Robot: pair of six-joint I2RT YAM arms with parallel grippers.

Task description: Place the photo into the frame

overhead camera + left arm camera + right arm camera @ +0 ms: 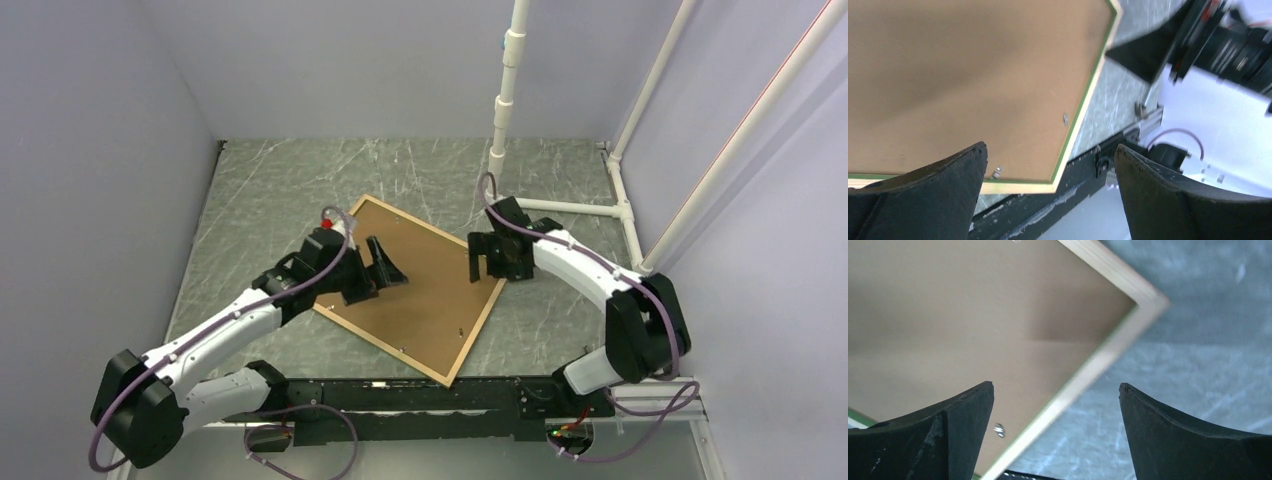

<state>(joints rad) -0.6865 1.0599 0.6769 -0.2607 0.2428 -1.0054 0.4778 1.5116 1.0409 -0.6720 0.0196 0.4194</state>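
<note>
The frame (478, 330) lies flat and turned like a diamond on the marble table, its light wood rail with a green inner edge around a brown backing board (430, 290). The photo is not in view. My left gripper (385, 262) is open and empty above the left part of the board. In the left wrist view (1050, 152) it looks past the frame's near corner (1060, 185). My right gripper (485, 258) is open and empty above the frame's right edge. In the right wrist view (1055, 390) the rail (1108, 347) runs between its fingers.
Small metal tabs (1065, 118) sit on the board near the rail. A black mounting rail (420, 395) runs along the table's near edge. White pipes (505, 100) stand at the back right. Grey walls close the left, back and right sides.
</note>
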